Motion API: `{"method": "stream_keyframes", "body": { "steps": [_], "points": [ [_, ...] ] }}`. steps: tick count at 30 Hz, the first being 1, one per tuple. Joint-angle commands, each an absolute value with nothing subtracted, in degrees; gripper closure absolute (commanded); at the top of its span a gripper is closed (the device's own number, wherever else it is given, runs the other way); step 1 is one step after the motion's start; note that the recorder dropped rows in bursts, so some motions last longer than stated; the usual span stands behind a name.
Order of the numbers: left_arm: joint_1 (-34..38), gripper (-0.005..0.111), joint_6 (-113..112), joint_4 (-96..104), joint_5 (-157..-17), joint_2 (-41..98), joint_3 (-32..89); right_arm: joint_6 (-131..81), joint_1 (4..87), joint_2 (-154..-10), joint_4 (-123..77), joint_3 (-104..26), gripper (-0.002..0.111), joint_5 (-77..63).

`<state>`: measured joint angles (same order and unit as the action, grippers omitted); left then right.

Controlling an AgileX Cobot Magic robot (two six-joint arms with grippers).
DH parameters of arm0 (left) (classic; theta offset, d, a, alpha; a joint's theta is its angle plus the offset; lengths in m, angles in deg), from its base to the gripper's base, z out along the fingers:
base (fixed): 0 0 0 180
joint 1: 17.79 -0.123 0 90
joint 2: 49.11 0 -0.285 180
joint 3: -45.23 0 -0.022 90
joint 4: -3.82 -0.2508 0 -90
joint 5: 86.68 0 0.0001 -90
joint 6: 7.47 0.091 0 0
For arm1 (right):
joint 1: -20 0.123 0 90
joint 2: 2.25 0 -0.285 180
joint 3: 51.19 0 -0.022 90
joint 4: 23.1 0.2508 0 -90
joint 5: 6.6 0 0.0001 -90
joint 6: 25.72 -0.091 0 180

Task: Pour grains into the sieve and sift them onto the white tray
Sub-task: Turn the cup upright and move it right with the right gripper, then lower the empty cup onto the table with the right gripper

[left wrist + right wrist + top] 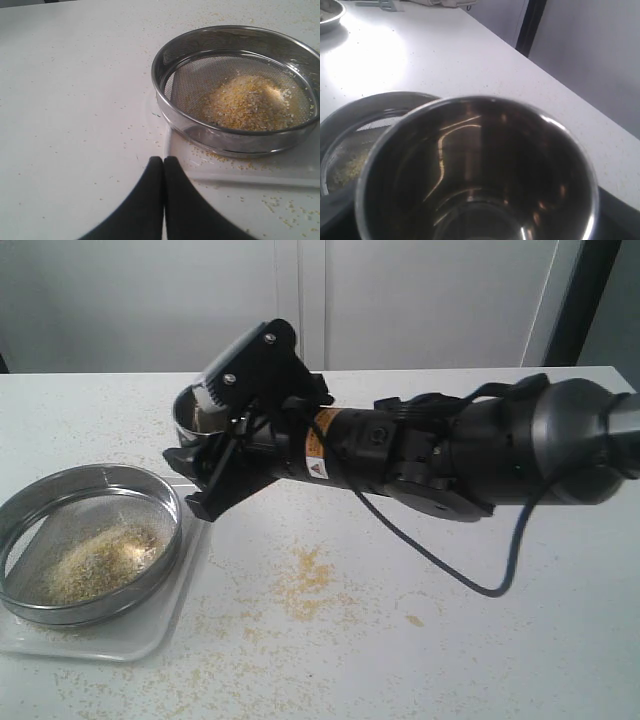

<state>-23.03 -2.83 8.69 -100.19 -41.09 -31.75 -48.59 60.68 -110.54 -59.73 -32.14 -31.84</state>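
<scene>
The sieve (90, 540) sits on the white tray (120, 645) at the left of the table (450, 630), its ring reaching out over the tray's edge; the grains (100, 562) lie in a low heap on the mesh, off centre; a scatter of spilled grains (305, 582) marks the table near the middle.

The right end effector (190, 475) reaches across from the right and grips a steel cup (193, 412) with its jaws set wide around the body; its own camera looks into the cup and shows a bare, shiny inside, so the pouring looks done. The left end effector (163, 162) hangs just beside the tray with its fingers pressed fully together and nothing between them.

Sifting looks like the step to come. The sieve is probably light and stiff, its polished wall smooth and likely slippery; the upright ring wall on the side nearest the left end effector seems the place to pinch, one finger inside and one outside, clear of the mesh. The grains are loose and will hop the low rim if the shake is sharp; the glossy tray may slide.
</scene>
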Motion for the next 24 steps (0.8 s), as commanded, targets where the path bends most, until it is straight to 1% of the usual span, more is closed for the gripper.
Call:
{"method": "stream_keyframes", "body": {
  "steps": [1,9,13,16,19,21,24],
  "points": [
    [-22.77,0.106,-2.9,8.86,-100.01,-41.32,-31.99,-48.17,57.34,-107.23,-58.7,-26.72,0.108,-33.72],
    [-22.77,0.106,-2.9,8.86,-100.01,-41.32,-31.99,-44.18,49.83,-103.96,-57.08,-18.29,0.108,-34.89],
    [-22.77,0.106,-2.9,8.86,-100.01,-41.32,-31.99,-43.32,42.71,-103.19,-54.62,-12.69,0.108,-40.95],
    [-22.77,0.106,-2.9,8.86,-100.01,-41.32,-31.99,-36.75,40.5,-103.19,-46.95,-10.0,0.108,-42.91],
    [-22.77,0.106,-2.9,8.86,-100.01,-41.32,-31.99,-26.2,38.84,-103.67,-32.84,-7.32,0.108,-43.02],
    [-22.77,0.106,-2.9,8.86,-100.01,-41.32,-31.99,-22.07,38.14,-104.51,-27.42,-6.52,0.108,-43.02],
    [-22.77,0.106,-2.9,8.86,-100.01,-41.32,-31.99,-19.52,37.99,-106.43,-26.64,-6.52,0.108,-43.52]
  ]
}}
